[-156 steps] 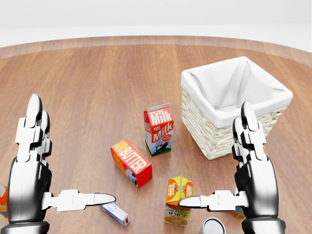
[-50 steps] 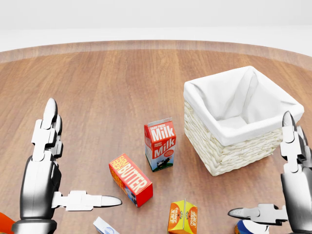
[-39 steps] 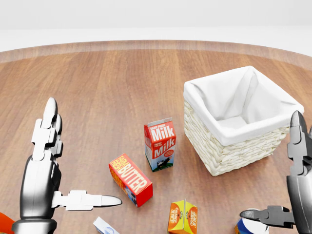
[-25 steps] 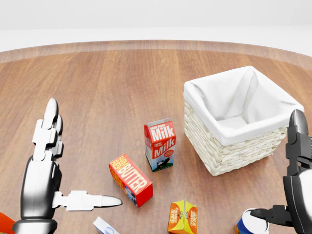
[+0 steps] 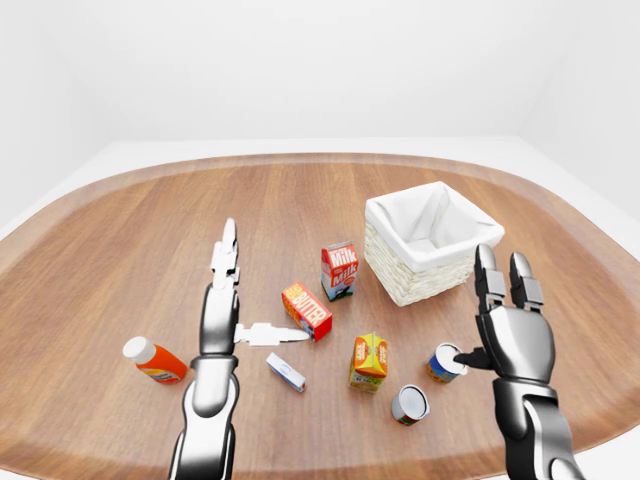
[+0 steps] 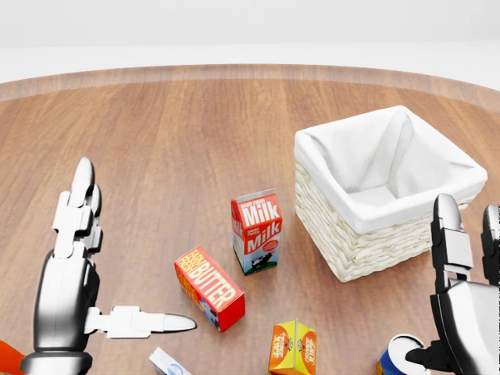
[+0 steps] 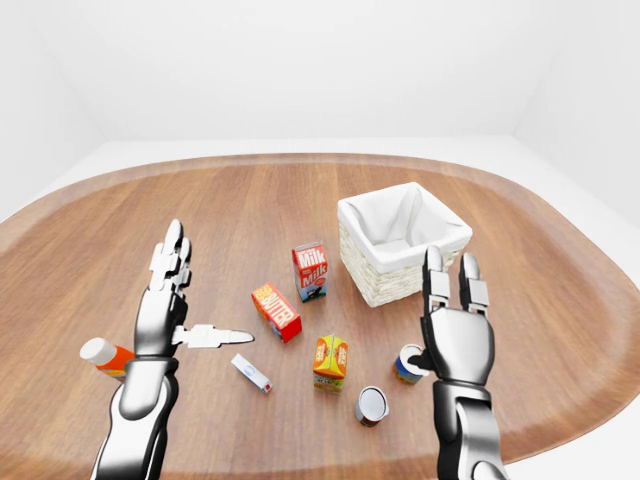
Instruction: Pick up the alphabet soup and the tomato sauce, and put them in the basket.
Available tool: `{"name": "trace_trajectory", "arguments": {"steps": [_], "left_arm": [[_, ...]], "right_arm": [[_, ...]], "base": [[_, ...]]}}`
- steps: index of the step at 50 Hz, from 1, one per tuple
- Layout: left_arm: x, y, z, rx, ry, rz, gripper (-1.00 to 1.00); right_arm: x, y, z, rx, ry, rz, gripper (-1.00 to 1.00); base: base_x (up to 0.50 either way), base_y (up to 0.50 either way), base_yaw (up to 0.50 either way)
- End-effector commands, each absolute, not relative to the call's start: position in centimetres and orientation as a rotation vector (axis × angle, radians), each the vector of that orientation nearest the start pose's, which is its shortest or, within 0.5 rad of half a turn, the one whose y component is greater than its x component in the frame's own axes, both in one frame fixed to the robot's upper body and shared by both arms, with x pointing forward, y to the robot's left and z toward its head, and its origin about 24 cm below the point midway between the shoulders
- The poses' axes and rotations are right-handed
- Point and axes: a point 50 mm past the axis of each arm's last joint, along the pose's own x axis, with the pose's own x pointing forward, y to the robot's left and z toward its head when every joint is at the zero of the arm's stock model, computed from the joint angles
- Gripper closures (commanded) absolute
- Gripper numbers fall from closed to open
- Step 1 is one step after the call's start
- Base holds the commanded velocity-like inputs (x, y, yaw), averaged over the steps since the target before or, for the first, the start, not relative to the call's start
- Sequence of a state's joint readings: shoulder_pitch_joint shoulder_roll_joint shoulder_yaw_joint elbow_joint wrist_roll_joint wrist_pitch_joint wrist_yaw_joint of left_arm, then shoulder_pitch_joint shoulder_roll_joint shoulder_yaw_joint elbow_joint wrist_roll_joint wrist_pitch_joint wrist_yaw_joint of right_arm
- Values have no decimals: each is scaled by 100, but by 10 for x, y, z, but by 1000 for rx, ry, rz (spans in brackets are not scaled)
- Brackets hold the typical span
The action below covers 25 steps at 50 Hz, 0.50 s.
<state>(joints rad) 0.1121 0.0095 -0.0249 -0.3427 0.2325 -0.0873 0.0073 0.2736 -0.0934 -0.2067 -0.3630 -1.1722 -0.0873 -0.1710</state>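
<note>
On the rectangular wooden worktop, the white-lined basket stands at the upper right of the left-eye view. Below it, the right robot hand hovers with fingers spread wide, its thumb tip at the top of an upright blue can. A second can lies just beside it. The left robot hand is also open, to the left of a butter box.

You have two cans on the table, three cartons: milk, butter, orange-yellow juice. One basket, one orange bottle, one small white box. Two hands in view.
</note>
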Motion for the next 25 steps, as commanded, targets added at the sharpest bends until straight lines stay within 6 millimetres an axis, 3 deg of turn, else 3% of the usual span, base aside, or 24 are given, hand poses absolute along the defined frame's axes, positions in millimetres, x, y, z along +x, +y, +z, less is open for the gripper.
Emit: {"name": "trace_trajectory", "arguments": {"steps": [1, 25], "left_arm": [[225, 151, 104, 246, -325, 41, -100], [225, 151, 105, 245, -326, 39, -100]], "right_arm": [[191, -216, 77, -1366, -108, -328, -100], [191, -222, 49, -1406, -8, -247, -100]], "base": [[0, 0, 0], [0, 0, 0]]}}
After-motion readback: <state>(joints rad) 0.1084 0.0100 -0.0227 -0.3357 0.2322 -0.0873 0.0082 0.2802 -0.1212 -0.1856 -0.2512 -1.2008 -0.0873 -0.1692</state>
